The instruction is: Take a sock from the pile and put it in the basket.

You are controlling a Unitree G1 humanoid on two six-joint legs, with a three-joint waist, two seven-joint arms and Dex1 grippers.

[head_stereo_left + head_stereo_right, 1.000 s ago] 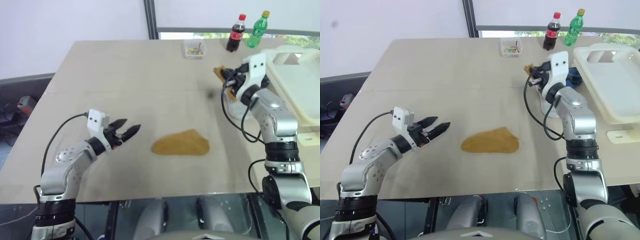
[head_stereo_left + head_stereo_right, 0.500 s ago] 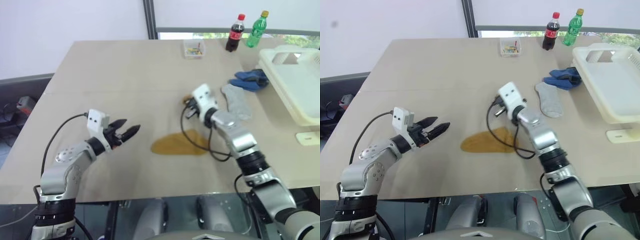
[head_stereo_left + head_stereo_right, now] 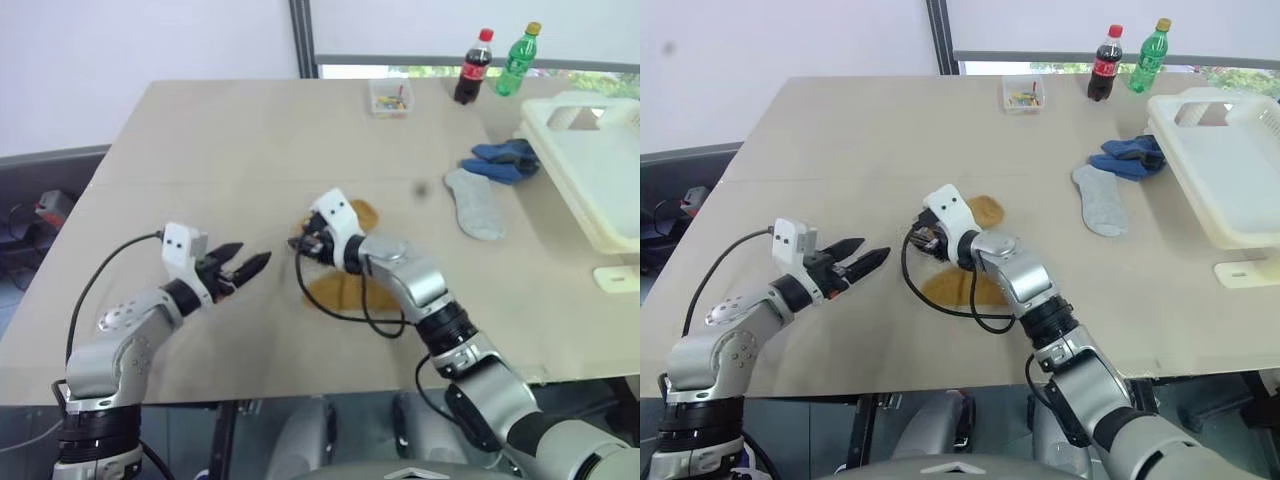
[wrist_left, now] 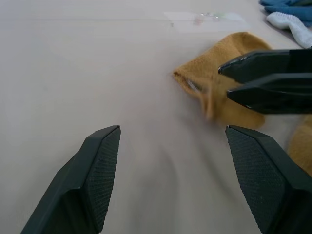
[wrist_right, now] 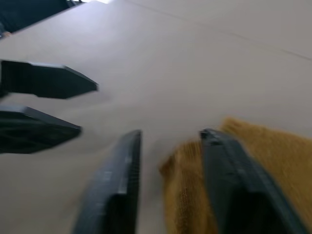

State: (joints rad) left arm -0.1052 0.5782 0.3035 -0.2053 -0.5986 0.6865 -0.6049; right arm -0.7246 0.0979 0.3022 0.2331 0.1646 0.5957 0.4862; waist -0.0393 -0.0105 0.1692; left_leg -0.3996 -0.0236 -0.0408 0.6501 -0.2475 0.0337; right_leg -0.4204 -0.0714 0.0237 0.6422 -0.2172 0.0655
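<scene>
Two mustard socks lie mid-table. One (image 3: 364,212) lies just behind my right gripper (image 3: 301,245), the other (image 3: 337,291) flat beneath its wrist. The right gripper is open, and the cuff of a mustard sock (image 5: 273,156) lies between its fingers (image 5: 119,180) on the table. My left gripper (image 3: 250,266) hovers open a short way to the left, pointing at the right one, with nothing in it. The rest of the pile, a grey sock (image 3: 476,203) and a blue sock (image 3: 505,158), lies at the right beside the cream-white basket (image 3: 600,170).
At the table's far edge stand a cola bottle (image 3: 472,67), a green bottle (image 3: 517,60) and a small clear box (image 3: 389,97). A small white part (image 3: 618,277) lies at the right table edge, in front of the basket.
My right arm swung from beside the basket leftward and down to mid-table, carrying a mustard sock. Its gripper has opened and the sock now lies on the table. The left arm stayed put.
</scene>
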